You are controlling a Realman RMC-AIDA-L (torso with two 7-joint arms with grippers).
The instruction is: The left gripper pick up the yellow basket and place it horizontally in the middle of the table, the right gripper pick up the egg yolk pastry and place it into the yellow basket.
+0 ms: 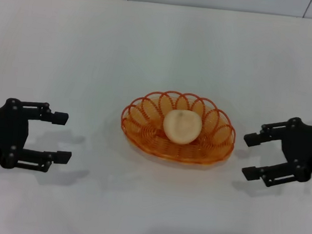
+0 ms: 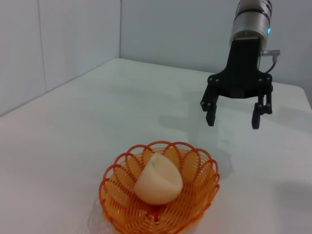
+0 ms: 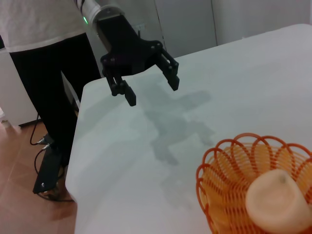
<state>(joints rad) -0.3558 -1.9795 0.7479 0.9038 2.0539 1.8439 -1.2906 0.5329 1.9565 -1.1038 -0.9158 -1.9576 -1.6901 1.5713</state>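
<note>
Pastry [image 1: 182, 126] sits inside our basket [image 1: 143, 135] at mid-table [image 1: 96, 49]. Our left gripper [image 1: 60, 136] hangs at nine o'clock and our right gripper [image 1: 251, 156] at three, both spread and empty.

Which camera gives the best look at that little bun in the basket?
The left wrist view: the egg yolk pastry shows whole in the orange basket. The head view shows only its top; the right wrist view cuts it off.
</note>
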